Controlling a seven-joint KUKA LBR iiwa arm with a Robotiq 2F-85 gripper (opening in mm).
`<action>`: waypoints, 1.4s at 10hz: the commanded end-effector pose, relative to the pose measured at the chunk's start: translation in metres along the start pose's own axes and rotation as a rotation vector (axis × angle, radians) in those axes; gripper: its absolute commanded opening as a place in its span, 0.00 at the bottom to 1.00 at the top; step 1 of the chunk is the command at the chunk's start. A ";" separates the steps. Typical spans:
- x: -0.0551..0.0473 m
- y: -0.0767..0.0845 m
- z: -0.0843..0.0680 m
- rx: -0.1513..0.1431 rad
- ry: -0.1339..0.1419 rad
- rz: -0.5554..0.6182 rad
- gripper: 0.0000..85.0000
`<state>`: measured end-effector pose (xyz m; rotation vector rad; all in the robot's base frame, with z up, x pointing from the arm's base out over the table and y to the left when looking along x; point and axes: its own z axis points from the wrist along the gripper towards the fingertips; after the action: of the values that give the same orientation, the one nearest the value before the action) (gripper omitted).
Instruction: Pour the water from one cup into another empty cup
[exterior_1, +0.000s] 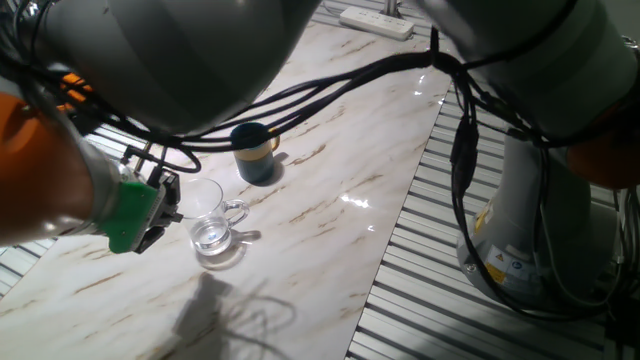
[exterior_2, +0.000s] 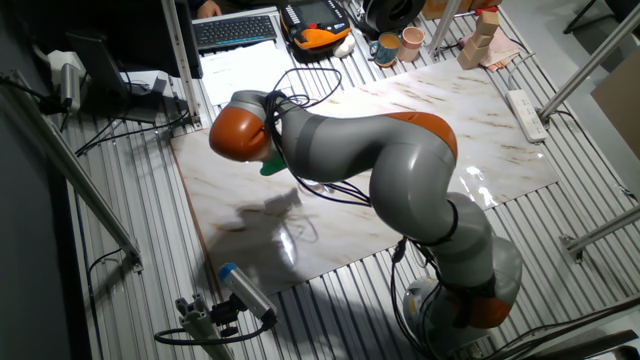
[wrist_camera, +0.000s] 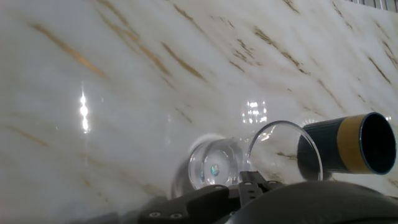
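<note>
The clear glass mug (exterior_1: 212, 225) stands upright on the marble table (exterior_1: 330, 250), its loop handle (exterior_1: 236, 211) pointing right. A little water (exterior_1: 212, 238) lies in its bottom. The dark blue mug (exterior_1: 254, 151) with a yellow-tan handle stands upright just behind it, a short gap between them. My gripper (exterior_1: 170, 208), behind a green collar, sits close against the glass's left side at rim height; whether the fingers touch the glass is unclear. In the hand view the glass mug (wrist_camera: 249, 158) fills the lower middle and the dark blue mug (wrist_camera: 345, 145) lies right of it. The arm hides both mugs in the other fixed view.
A white power strip (exterior_1: 375, 20) lies at the table's far edge. The table's right edge (exterior_1: 400, 225) drops to ribbed metal flooring where the robot base (exterior_1: 520, 240) stands. A teal mug (exterior_2: 385, 47), a pinkish cup (exterior_2: 412, 40) and wooden blocks (exterior_2: 480, 40) sit at one corner.
</note>
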<state>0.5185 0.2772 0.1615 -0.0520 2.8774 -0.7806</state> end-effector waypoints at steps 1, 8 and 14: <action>0.000 0.000 0.000 0.007 0.002 -0.010 0.00; 0.001 -0.002 0.005 0.004 0.019 -0.022 0.00; 0.002 -0.001 0.006 -0.007 0.013 -0.006 0.00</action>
<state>0.5176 0.2728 0.1568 -0.0566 2.8937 -0.7753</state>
